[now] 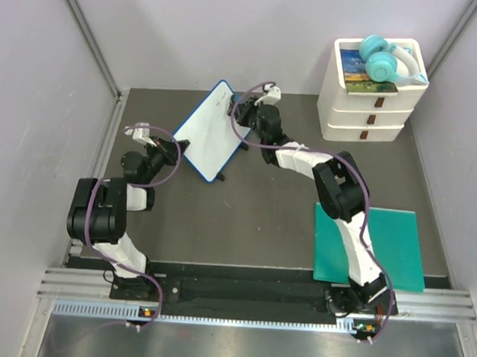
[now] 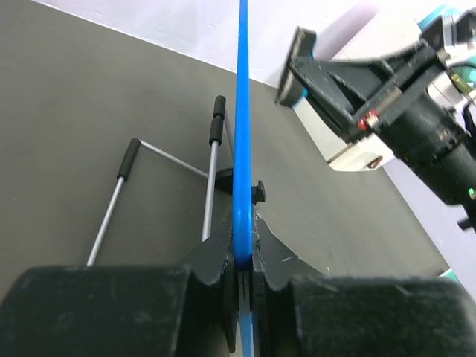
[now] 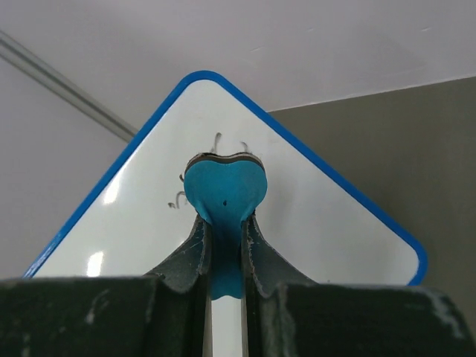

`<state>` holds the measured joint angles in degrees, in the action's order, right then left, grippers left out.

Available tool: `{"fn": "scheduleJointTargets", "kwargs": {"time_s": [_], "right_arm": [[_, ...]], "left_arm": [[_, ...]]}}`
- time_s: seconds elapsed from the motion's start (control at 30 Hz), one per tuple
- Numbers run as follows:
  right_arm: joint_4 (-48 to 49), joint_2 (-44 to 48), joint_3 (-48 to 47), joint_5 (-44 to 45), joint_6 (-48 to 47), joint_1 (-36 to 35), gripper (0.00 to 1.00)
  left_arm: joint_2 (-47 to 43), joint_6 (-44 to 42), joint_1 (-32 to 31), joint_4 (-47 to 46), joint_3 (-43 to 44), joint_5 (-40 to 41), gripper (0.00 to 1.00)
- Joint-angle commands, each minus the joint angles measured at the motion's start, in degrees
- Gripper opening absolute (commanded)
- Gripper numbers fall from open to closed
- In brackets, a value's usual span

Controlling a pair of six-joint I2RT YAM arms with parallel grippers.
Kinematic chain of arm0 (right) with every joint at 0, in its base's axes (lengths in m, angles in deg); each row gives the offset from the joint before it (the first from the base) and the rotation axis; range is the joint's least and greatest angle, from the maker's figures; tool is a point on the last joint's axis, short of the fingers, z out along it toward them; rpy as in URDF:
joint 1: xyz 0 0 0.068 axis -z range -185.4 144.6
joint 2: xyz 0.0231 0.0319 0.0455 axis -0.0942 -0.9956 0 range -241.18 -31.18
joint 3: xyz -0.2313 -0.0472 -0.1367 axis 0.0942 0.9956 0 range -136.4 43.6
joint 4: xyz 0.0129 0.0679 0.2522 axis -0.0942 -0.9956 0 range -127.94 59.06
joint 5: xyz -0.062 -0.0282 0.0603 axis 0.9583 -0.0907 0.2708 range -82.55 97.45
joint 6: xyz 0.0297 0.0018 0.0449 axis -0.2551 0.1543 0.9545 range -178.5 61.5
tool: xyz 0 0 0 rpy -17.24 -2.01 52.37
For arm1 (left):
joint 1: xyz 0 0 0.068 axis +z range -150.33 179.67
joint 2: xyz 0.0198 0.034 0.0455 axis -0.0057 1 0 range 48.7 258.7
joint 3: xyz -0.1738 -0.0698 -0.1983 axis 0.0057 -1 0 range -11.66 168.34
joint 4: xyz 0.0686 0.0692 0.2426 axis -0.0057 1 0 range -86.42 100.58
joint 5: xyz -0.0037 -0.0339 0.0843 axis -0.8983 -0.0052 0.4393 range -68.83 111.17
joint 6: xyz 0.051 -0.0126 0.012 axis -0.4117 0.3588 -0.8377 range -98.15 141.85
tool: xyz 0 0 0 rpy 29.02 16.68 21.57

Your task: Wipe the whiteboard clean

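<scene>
Blue rim of the whiteboard is pinched in the left end effector, steadying it, tilted up near the tabletop's back. The right end effector clamps a blue eraser beside faint grey marks, apparently to wipe them.

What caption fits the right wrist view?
Right pincer grips a blue eraser amid faint marks on the whiteboard.

Soft, even light fills the sharp overhead view, leaving only faint shadows on the dark surface. In the right wrist view pale glare patches sit on the whiteboard. The left claw and right claw loom dark and blurred up close.
</scene>
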<state>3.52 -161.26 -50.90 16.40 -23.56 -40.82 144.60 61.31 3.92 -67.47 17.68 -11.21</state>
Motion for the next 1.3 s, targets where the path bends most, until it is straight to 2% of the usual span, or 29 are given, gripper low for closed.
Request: {"fn": "scheduleJointTargets", "kwargs": {"time_s": [0.0, 0.23, 0.53, 0.67, 0.87, 1.03, 1.27], "right_arm": [[-2.97, -4.37, -9.37, -8.05, 0.39, 0.35, 0.0], [-9.05, -11.94, -24.22, -15.19, -0.13, -0.79, 0.0], [-17.75, -19.59, -36.7, -2.89, 2.4, 0.08, 0.0], [-17.84, -21.7, -36.99, 0.27, 7.42, 2.11, 0.0], [-18.63, -23.46, -37.34, 1.06, 9.62, 3.87, 0.0], [-18.11, -24.96, -39.53, -2.97, 9.28, 4.31, 0.0], [-15.12, -21.18, -38.31, -6.58, 7.43, 1.77, 0.0]], "left_arm": [[0.34, -2.28, -1.53, 10.48, -1.57, -9.89, 0.0], [0.78, -3.69, -1.61, 11.72, -1.22, -11.91, 0.0], [-0.01, -4.75, -1.79, 11.72, -2.27, -12.18, 0.0], [-0.27, -4.92, -1.88, 11.37, -2.62, -12.53, 0.0], [-0.1, -5.45, -2.05, 11.37, -2.62, -12.97, 0.0], [-0.54, -6.68, -2.58, 12.77, -2.71, -12.8, 0.0], [-0.01, -7.47, -3.46, 12.86, -2.62, -12.88, 0.0]]}}
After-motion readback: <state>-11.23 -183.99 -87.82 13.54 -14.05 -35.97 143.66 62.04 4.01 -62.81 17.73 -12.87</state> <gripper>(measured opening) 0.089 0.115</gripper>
